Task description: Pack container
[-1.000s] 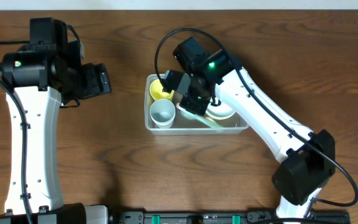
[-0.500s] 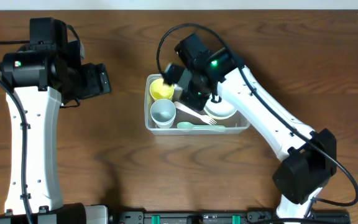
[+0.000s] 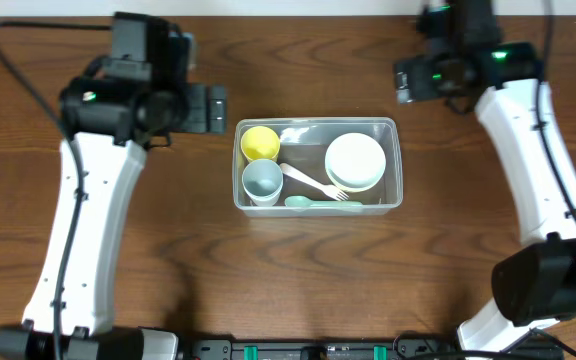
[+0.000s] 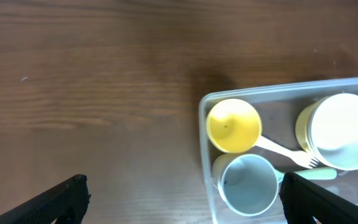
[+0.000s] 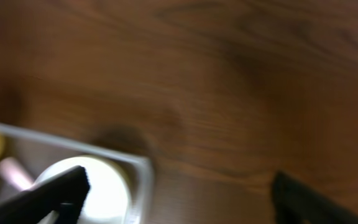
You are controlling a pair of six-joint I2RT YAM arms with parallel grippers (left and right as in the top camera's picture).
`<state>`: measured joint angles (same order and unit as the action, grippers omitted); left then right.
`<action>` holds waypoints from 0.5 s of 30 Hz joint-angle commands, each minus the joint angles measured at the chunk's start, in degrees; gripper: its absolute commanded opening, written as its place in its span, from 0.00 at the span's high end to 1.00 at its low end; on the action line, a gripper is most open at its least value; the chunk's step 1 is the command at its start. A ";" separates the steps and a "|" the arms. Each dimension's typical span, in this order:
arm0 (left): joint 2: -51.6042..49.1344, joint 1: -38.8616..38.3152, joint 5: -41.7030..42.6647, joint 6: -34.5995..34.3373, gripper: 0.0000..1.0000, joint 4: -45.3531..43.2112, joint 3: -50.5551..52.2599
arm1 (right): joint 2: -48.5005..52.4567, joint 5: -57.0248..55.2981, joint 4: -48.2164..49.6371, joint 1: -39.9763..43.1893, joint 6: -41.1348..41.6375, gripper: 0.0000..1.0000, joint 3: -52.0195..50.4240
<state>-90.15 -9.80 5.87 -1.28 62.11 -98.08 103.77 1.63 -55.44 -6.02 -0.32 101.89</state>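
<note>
The clear container (image 3: 314,121) sits mid-table, holding a yellow cup (image 3: 260,143), a pale blue cup (image 3: 262,181), stacked white bowls (image 3: 356,162), a white fork (image 3: 308,181) and a green spoon (image 3: 320,203). My left gripper (image 3: 224,108) hovers just left of its back-left corner, open and empty. In the left wrist view the left gripper (image 4: 185,208) straddles the container rim (image 4: 202,124) and the blue cup (image 4: 248,183). Open and empty too, my right gripper (image 3: 404,82) is raised behind the back-right corner. The blurred right wrist view has the right gripper (image 5: 179,199) above that corner (image 5: 143,167).
Bare brown wood surrounds the container on all sides. The table's far edge (image 3: 288,12) runs along the top of the overhead view, close behind both wrists.
My right gripper has left the container, swung up and right to the back and opened; the fork lies inside. My left arm has moved right, close to the container's back-left corner.
</note>
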 commanded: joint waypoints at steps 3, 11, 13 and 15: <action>-5.79 -0.94 -0.94 1.66 0.02 -0.90 0.37 | -0.59 -0.13 0.22 6.21 3.48 0.01 0.00; -9.99 -0.85 -1.01 1.68 0.02 -2.47 0.37 | -0.57 -0.11 2.10 9.88 3.26 0.01 0.00; -10.14 -0.83 -1.86 1.68 0.02 -2.43 0.37 | -0.61 -0.17 1.95 9.92 3.26 0.01 0.00; -9.99 -0.79 -2.43 2.03 0.02 -2.12 0.37 | -0.83 -0.35 1.11 9.88 3.34 0.01 0.00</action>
<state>-100.09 -10.87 5.23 -0.12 59.77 -98.06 103.77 1.50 -53.74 3.64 2.22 101.86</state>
